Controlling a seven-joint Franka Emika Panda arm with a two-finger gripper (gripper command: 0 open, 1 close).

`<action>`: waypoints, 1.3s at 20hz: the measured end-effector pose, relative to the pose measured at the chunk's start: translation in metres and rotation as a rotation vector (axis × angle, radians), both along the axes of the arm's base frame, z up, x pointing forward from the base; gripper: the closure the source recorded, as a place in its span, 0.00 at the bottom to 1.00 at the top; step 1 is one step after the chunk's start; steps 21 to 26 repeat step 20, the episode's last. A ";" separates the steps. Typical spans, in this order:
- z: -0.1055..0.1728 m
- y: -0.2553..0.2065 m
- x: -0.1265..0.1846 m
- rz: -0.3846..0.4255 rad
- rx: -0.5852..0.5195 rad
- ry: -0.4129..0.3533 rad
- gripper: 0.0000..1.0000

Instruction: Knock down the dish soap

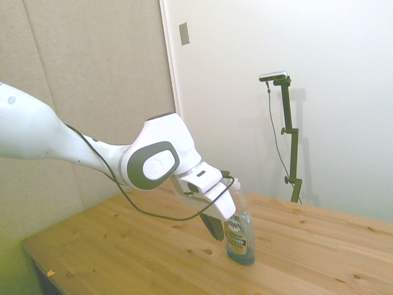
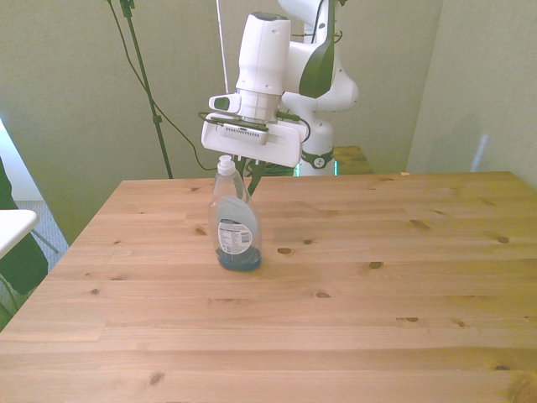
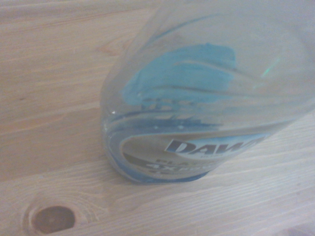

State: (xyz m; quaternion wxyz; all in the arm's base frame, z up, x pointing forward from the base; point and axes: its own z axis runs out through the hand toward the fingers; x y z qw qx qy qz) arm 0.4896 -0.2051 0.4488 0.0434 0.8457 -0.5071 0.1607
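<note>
The dish soap [image 2: 234,231] stands upright on the wooden table [image 2: 377,319], a slim clear bottle with a white cap, an oval label and a little blue liquid at its bottom. In the side view the dish soap [image 1: 240,236] is partly covered by my gripper [image 1: 216,232], which hangs tilted right beside it on the arm's side. From the front my gripper [image 2: 250,186] is just behind the bottle, its white body level with the cap. I cannot tell whether they touch. The wrist view is filled by the dish soap [image 3: 197,98] from close up.
The bottle stands toward the front view's left, well away from every table edge. A white object [image 2: 13,227] pokes in past the table at the front view's left. A wall runs behind the table in the side view.
</note>
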 end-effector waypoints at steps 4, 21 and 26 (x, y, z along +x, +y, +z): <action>0.016 -0.006 0.019 -0.041 -0.029 -0.041 1.00; -0.007 -0.016 0.138 -0.207 -0.064 -0.255 1.00; -0.007 -0.016 0.138 -0.207 -0.064 -0.255 1.00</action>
